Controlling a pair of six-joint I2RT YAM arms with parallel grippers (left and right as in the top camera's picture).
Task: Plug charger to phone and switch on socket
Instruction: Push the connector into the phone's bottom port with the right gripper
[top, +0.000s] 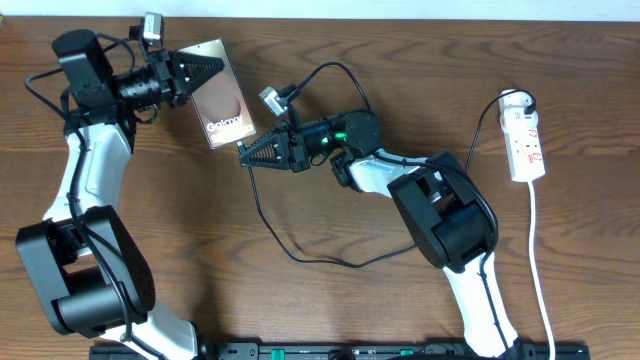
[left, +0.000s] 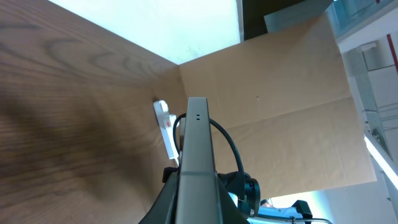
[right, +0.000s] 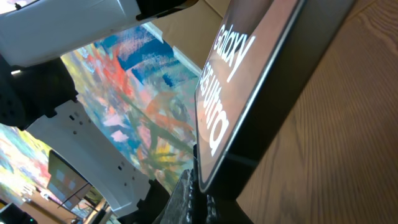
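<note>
My left gripper (top: 197, 72) is shut on the upper end of the phone (top: 222, 98) and holds it tilted off the table. In the left wrist view the phone (left: 197, 143) stands edge-on between the jaws (left: 196, 210). My right gripper (top: 250, 153) is shut on the charger's plug end, right at the phone's lower edge. The thin black charger cable (top: 300, 257) loops across the table toward the socket (top: 526, 138). In the right wrist view the shut jaws (right: 200, 198) sit just under the phone (right: 249, 74). The plug tip is hidden.
The white socket strip (top: 519, 100) lies at the far right with a black plug at its top end and a white cord (top: 538, 270) running to the front edge. The strip also shows in the left wrist view (left: 165, 127). A cardboard wall (left: 280, 93) stands at the table's right side.
</note>
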